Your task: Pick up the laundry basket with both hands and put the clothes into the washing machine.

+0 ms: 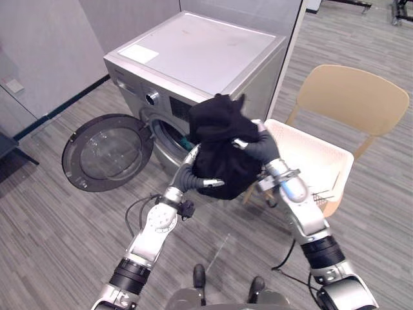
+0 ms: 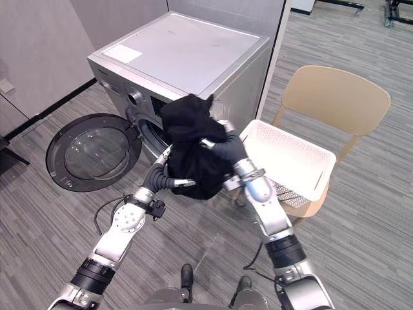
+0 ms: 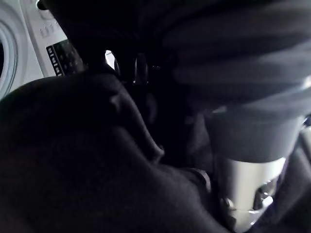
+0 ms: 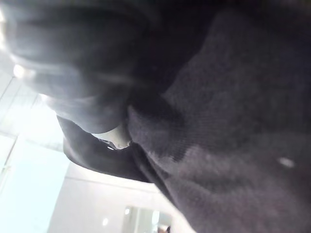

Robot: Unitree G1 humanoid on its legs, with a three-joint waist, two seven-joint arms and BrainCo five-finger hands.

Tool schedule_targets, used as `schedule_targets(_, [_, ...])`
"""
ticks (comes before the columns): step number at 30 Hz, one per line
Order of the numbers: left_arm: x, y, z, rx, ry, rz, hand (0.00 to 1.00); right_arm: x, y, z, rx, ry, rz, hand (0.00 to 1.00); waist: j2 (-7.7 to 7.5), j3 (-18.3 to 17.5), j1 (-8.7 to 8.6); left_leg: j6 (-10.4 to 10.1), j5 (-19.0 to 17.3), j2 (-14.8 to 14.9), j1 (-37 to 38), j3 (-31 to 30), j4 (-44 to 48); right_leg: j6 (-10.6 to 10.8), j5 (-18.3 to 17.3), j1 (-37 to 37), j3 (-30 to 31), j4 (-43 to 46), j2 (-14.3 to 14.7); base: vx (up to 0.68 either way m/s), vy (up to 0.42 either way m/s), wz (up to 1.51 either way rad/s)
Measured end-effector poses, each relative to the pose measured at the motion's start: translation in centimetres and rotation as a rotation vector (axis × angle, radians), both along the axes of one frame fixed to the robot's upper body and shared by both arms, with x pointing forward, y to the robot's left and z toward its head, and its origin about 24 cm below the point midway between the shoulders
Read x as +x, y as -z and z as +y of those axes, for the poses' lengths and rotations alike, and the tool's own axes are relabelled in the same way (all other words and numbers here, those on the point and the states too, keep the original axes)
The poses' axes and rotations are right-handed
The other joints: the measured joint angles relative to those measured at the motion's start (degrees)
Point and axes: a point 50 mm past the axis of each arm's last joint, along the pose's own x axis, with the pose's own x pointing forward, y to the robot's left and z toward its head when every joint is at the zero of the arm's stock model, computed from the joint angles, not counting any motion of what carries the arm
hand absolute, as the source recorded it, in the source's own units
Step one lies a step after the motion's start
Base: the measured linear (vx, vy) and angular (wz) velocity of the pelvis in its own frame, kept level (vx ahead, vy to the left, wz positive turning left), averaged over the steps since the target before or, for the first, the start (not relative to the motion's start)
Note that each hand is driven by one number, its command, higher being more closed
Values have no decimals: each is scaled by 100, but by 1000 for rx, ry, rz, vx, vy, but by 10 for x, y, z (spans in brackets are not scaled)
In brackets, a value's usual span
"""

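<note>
Before washing machine (image 1: pixel 200 58), bunched black clothes (image 1: pixel 222 158).

Both head eyes look steeply down, sharing the washing machine (image 1: pixel 193 58); wrist cameras sit pressed against black cloth (image 3: pixel 97 160).

No words or numbers can be read here. A white label (image 1: pixel 139 53) sits flat on a corner of the top of the washing machine (image 1: pixel 213 48), but its print is too small to make out. On the front of the machine there is a dark panel (image 3: pixel 60 57) with rows of tiny light marks. They look like little signs or letters, yet they are too blurry to tell what they say.
</note>
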Motion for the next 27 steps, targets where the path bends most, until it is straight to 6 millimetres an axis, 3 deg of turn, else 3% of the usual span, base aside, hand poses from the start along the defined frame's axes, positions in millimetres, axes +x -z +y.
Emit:
schedule_targets(1, [0,0,-2,22,-10,-14,100,-2,-1,8,9,-33,1,100,-9,-6,2,2,18,-5,21,32,1,20,13,8,31,-2,-7,36,19,-8])
schedule_targets(5, [3,4,-7,64,-36,-24,100,-7,2,21,31,-104,35,100,-62,-48,-11,2,17,-8,129,54,0,22,14,98,74,-24,7,34,-4,-6])
schedule_targets(6, [6,0,-9,68,-51,-42,100,-8,3,24,55,-126,53,0,-69,-73,-13,3,18,4,130,31,-1,21,14,107,73,-32,28,0,0,0])
schedule_targets(14, [6,4,-11,8,-110,-34,100,-15,19,25,133,-151,147,0,-41,-284,-21,-58,60,105,175,-250,-29,0,-2,316,-125,-126,153,14,-29,14])
schedule_targets(19, [-5,24,3,-127,-214,74,100,-22,41,15,148,-87,218,0,-37,-289,-15,-108,81,140,167,-449,-57,-22,-116,409,-231,-119,234,4,-30,19])
schedule_targets(22, [-13,35,29,-206,-331,123,100,-22,49,-1,84,-10,207,0,-37,-290,-16,-152,87,193,122,-556,-58,-64,-170,409,-266,-100,300,9,-53,17])
schedule_targets(27, [-34,43,71,-290,-506,149,100,-23,47,-53,-93,280,104,0,-32,-312,-3,-197,108,211,-154,-876,-56,-110,-321,305,-415,-13,389,11,-56,35])
